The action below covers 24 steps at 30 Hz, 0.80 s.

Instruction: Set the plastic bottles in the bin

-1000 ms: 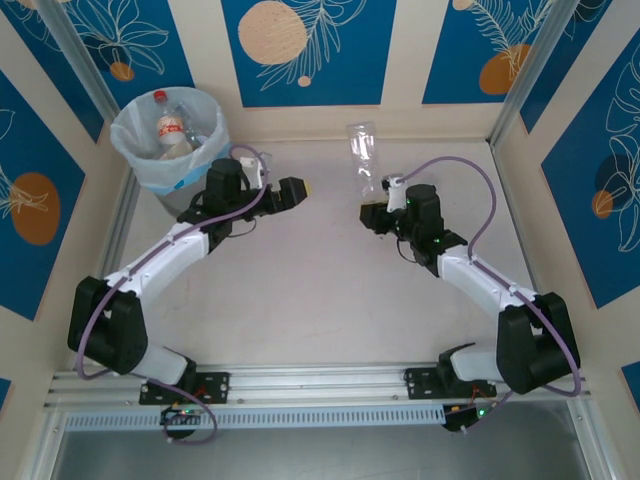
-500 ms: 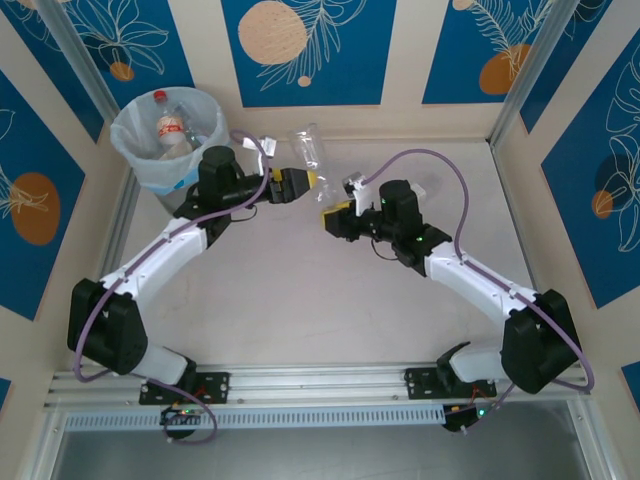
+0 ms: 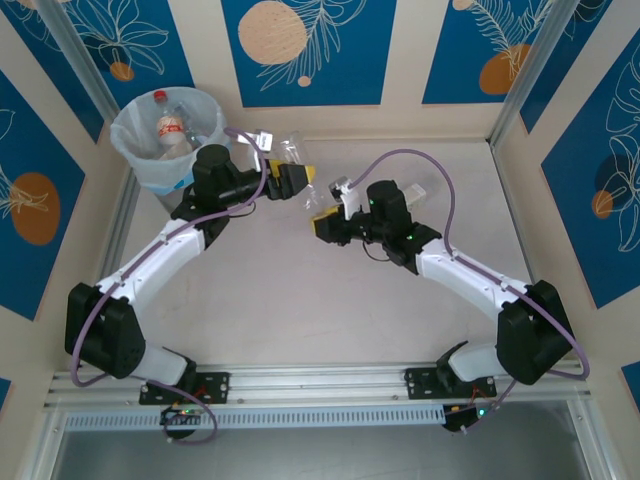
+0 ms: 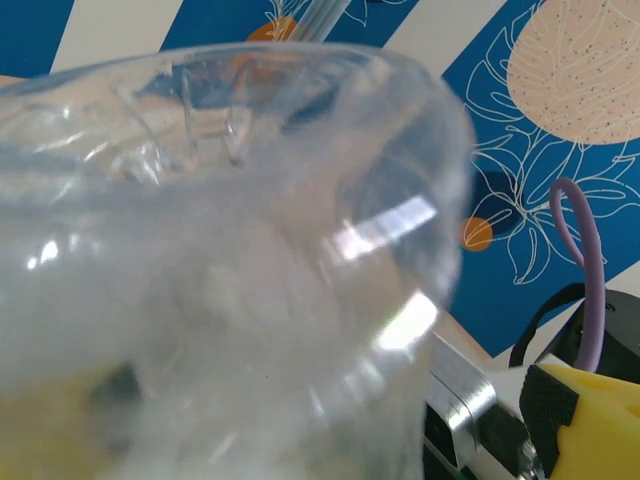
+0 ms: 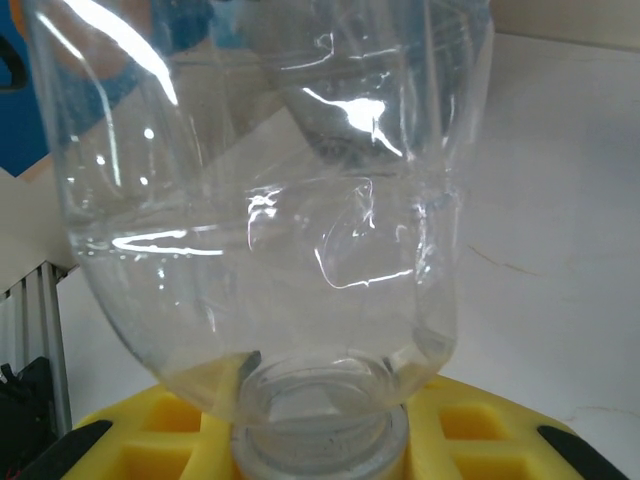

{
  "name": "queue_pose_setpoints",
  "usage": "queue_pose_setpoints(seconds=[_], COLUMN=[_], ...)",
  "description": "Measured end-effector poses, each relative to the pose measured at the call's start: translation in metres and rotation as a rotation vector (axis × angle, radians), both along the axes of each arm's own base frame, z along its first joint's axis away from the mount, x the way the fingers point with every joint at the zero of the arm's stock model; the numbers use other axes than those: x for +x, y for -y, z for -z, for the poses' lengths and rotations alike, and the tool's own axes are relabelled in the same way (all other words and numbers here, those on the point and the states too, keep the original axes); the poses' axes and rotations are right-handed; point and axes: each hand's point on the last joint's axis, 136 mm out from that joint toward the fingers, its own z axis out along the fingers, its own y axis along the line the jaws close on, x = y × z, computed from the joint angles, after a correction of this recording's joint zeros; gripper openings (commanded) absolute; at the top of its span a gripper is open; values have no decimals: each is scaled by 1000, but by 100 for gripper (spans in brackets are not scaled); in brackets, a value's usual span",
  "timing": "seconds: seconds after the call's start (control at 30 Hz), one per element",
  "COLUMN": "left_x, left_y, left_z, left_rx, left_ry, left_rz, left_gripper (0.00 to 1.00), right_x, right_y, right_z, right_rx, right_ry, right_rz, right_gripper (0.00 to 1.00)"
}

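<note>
A clear plastic bottle [image 3: 293, 150] with no label hangs in the air at the back middle. My right gripper [image 3: 324, 222] is shut on its neck [image 5: 320, 440], with a yellow pad on each side. The bottle's body [image 5: 270, 190] points away toward my left gripper [image 3: 303, 180]. That gripper is open, and the bottle's base [image 4: 220, 280] is right against its camera, blurring one of its fingers. The bin [image 3: 140, 150], grey with a translucent bag, stands at the back left just behind the left arm. It holds other bottles, one with a red cap [image 3: 159, 97].
The patterned blue and cream walls close in the back and both sides. A metal rail [image 3: 320, 385] runs along the near edge by the arm bases. The purple cables [image 3: 400, 160] arc above both wrists.
My right gripper has carried the bottle leftward across the table. My left gripper has swung up and toward it, so the bottle's base now sits at the left jaws.
</note>
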Motion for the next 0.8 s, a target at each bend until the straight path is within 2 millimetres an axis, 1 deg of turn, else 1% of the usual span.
queue_pose_setpoints(seconds=[0.1,0.23,0.37,0.43,0.57,0.6,0.73,0.8], left_x=[2,6,8,9,10,10,10,10], left_y=[-1,-3,-4,-5,-5,-5,-5,-6], left_z=[-1,-3,-4,-4,-3,-3,-3,-3], left_rx=[-1,-6,-11,-11,-13,-14,-16,-17], left_ry=[4,11,17,15,6,5,-1,-3], left_rz=[-13,-38,-53,-58,-66,-66,-67,-69], left_gripper=[96,89,74,71,62,61,50,49], right_x=[-5,-8,-8,-8,-8,-8,-7,-6], right_y=[-5,-8,-8,-8,-8,-8,-8,-8], right_z=[0,0,0,0,0,0,0,0], right_rx=[-6,-9,-9,-9,-10,-10,-7,-8], right_ry=[11,18,18,19,18,19,14,16], right_rz=[-22,-35,-35,-35,-32,-31,-26,-21], right_gripper=[0,0,5,8,12,14,21,23])
